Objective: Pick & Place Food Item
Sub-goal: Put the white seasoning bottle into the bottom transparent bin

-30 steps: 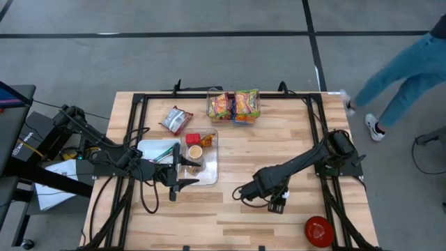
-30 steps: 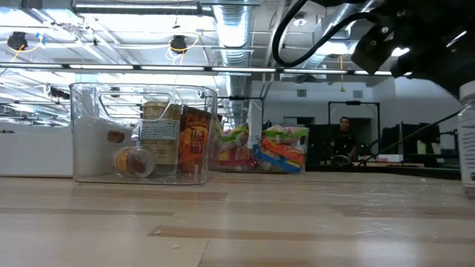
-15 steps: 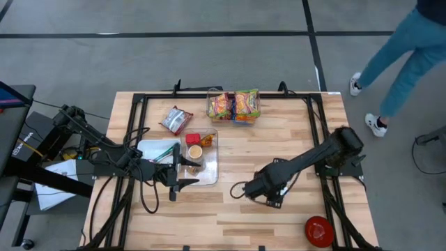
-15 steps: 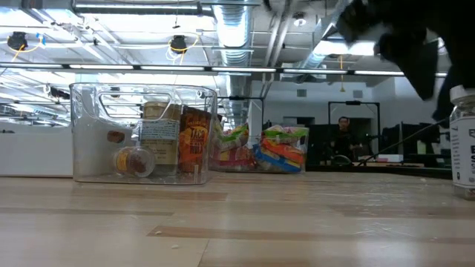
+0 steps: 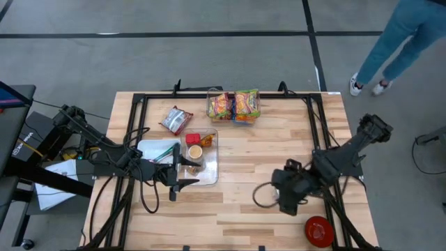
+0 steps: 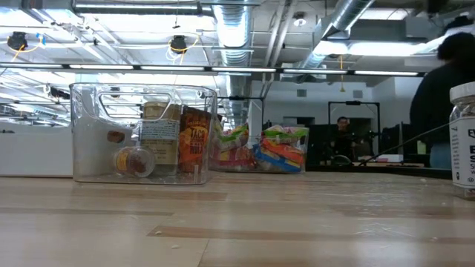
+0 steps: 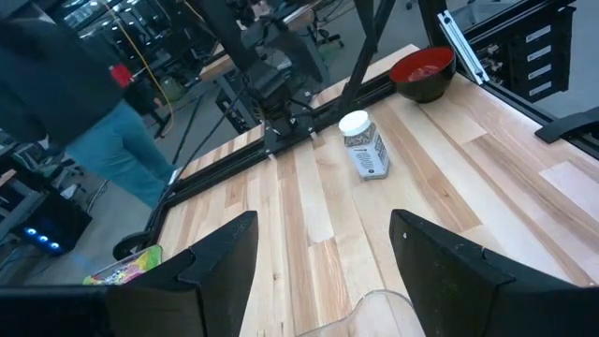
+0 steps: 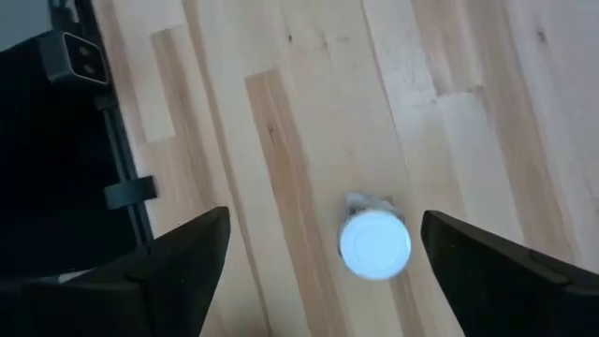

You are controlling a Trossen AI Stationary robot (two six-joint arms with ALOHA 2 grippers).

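Note:
A small jar with a white lid [image 8: 374, 245] stands upright on its base on the wooden table [image 5: 244, 150], near the right front; it also shows in the low view [image 6: 464, 141] and the left wrist view [image 7: 363, 145]. My right gripper [image 8: 326, 220] hangs open high above it, pointing down, one finger on either side, touching nothing. In the high view the right gripper [image 5: 287, 199] hides the jar. My left gripper [image 5: 185, 172] stays open above the near edge of a clear bin [image 5: 209, 171] that holds food items.
A second clear bin of bright snack packets [image 5: 233, 104] stands at the far edge, and a loose packet [image 5: 175, 120] lies left of it. A white tray [image 5: 150, 148] sits beside the bin, a red bowl [image 5: 319, 230] at the near right corner. A person [image 5: 408, 35] walks beyond the table.
My right gripper has risen from low over the jar, drawn back toward the table's right edge and tipped from nearly level to pointing down. The jar has stayed upright on the table where it was. The person has walked on behind the table.

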